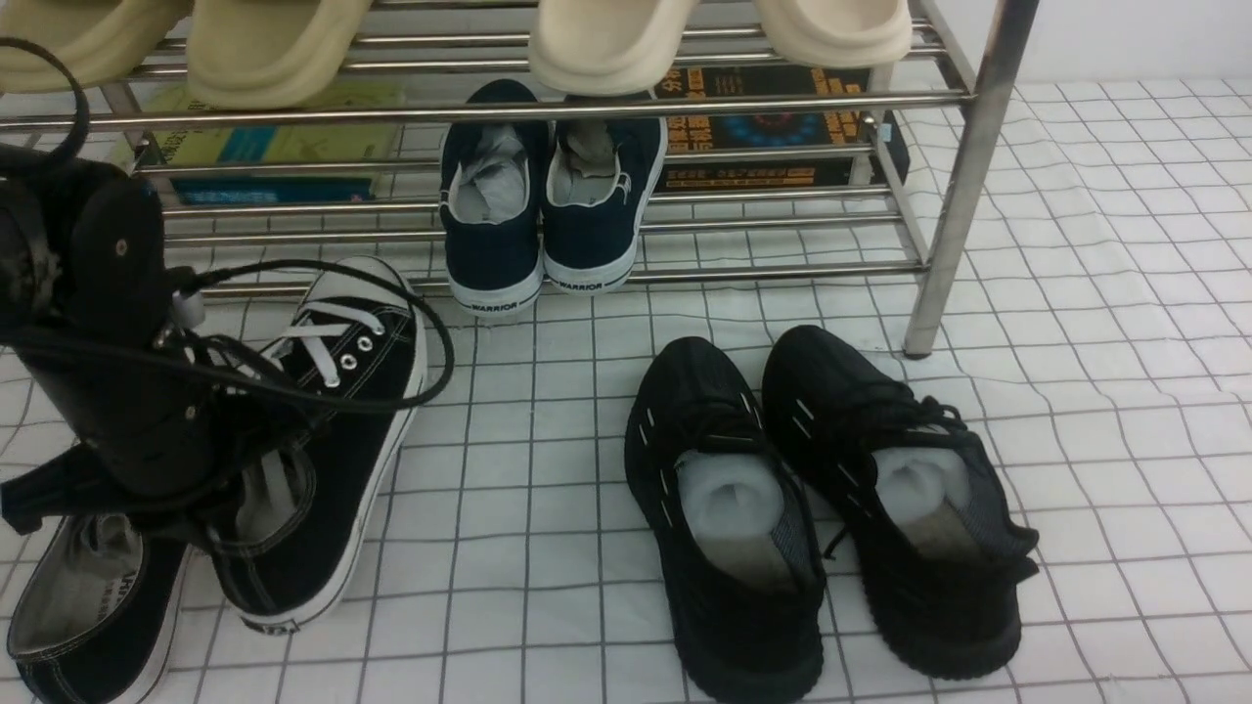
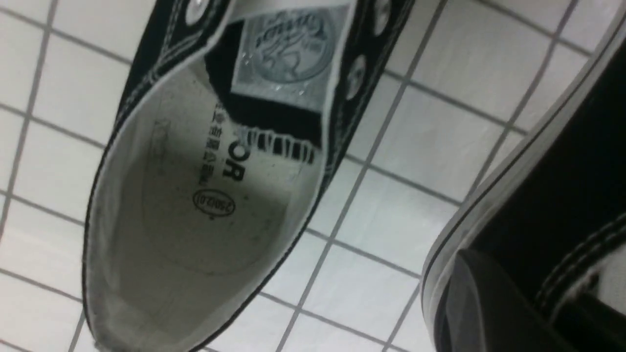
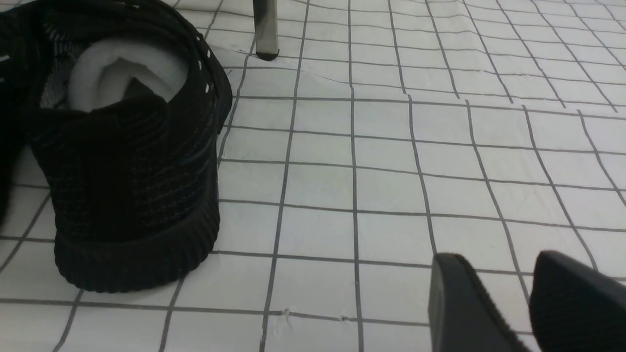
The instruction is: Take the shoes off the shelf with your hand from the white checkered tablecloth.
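Two black canvas sneakers with white laces are on the white checkered tablecloth (image 1: 1095, 411) at the front left, in front of the steel shelf (image 1: 743, 101). One sneaker (image 1: 83, 606) lies flat at the cloth's near edge; the left wrist view looks into its pale inside (image 2: 195, 205). The other sneaker (image 1: 342, 430) is tilted, toe toward the shelf. My left gripper (image 1: 245, 494) is shut on its side wall: one finger (image 2: 477, 303) lies against the white sole, the other is inside the shoe. My right gripper (image 3: 508, 298) is open and empty, low over bare cloth; it does not show in the front view.
Navy WARRIOR sneakers (image 1: 538, 205) stand on the shelf's lower tier, with books (image 1: 264, 147) behind. Beige slippers (image 1: 606, 44) sit on the upper tier. A pair of black knit trainers (image 1: 822, 508) lies on the cloth at centre right, near a shelf leg (image 3: 265, 29).
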`<state>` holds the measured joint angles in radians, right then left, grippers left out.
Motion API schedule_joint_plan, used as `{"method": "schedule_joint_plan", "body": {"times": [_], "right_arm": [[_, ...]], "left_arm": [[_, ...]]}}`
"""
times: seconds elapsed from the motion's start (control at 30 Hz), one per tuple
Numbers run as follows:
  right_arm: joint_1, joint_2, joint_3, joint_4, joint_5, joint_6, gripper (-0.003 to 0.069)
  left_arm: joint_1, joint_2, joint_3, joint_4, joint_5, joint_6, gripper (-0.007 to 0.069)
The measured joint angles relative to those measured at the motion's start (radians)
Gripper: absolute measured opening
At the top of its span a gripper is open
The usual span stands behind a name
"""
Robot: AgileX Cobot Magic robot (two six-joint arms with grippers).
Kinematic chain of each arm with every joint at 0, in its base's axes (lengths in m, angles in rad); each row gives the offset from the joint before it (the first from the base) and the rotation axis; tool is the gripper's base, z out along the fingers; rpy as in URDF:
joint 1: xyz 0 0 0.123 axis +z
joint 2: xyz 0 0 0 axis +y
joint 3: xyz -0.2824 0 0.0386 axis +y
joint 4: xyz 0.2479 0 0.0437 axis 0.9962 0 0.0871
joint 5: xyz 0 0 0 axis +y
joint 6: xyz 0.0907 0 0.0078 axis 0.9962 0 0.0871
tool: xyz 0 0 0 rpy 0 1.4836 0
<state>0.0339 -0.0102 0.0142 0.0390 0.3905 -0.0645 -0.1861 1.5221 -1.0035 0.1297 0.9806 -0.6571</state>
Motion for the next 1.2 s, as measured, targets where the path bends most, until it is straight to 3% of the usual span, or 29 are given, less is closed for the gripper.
{"method": "schedule_joint_plan", "body": {"times": [0.53, 0.63, 0.87, 0.97, 1.1, 1.2], "right_arm": [[0.0, 0.0, 0.0, -0.001, 0.0, 0.0, 0.0239], [0.0, 0.0, 0.0, -0.001, 0.0, 0.0, 0.0239], [0.0, 0.0, 0.0, -0.001, 0.0, 0.0, 0.0239], [0.0, 0.0, 0.0, -0.001, 0.0, 0.0, 0.0239], [0.0, 0.0, 0.0, -0.001, 0.0, 0.0, 0.0239], [0.0, 0.0, 0.0, -0.001, 0.0, 0.0, 0.0239]], "left_arm": [[0.0, -0.003, 0.087, -0.003, -0.021, -0.03, 0.0036], [0.0, -0.007, 0.087, 0.01, -0.021, -0.018, 0.0062], [0.0, -0.164, 0.087, 0.05, -0.014, 0.012, 0.0234], [0.0, -0.245, 0.087, 0.053, 0.02, 0.058, 0.0258], [0.0, -0.418, 0.087, 0.041, 0.149, 0.216, 0.0215], [0.0, -0.58, 0.092, -0.012, 0.213, 0.32, 0.0105]]}}
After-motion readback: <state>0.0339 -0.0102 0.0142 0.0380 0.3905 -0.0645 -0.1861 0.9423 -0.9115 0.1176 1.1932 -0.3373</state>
